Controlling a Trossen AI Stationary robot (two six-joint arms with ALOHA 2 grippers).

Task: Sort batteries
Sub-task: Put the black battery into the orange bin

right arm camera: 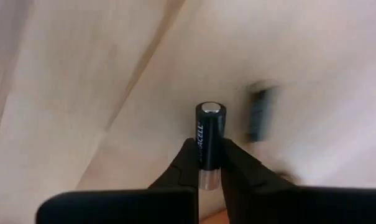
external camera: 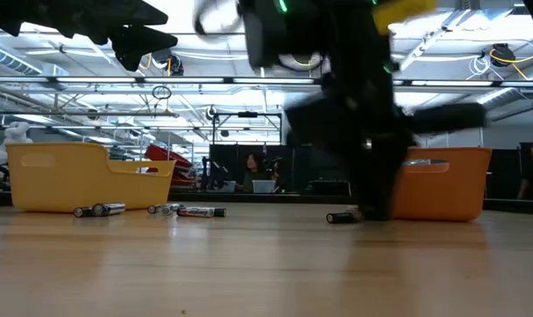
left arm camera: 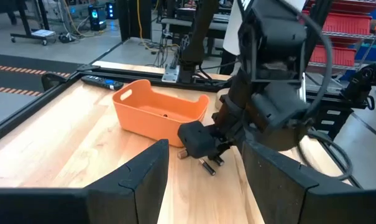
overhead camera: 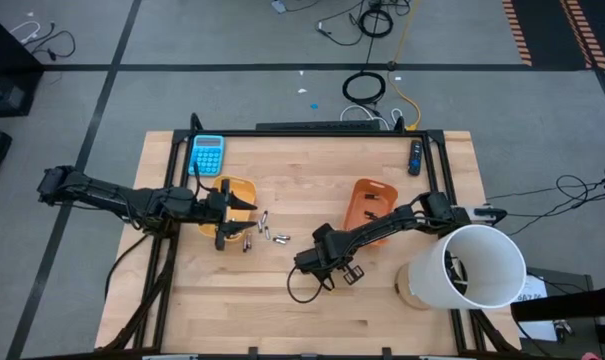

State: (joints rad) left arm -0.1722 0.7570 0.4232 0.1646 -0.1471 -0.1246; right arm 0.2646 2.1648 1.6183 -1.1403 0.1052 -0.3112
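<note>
Right gripper clamped on a dark Duracell battery low over the table, just beside orange tray. Lift straight, keep it square btwn pads. Left gripper, jaws apart, waits over yellow tray; loose batteries nearby

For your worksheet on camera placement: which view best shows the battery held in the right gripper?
The right wrist view: the battery sits mid-frame, clamped between the right gripper fingers. In the high and low views the arm hides it.
</note>
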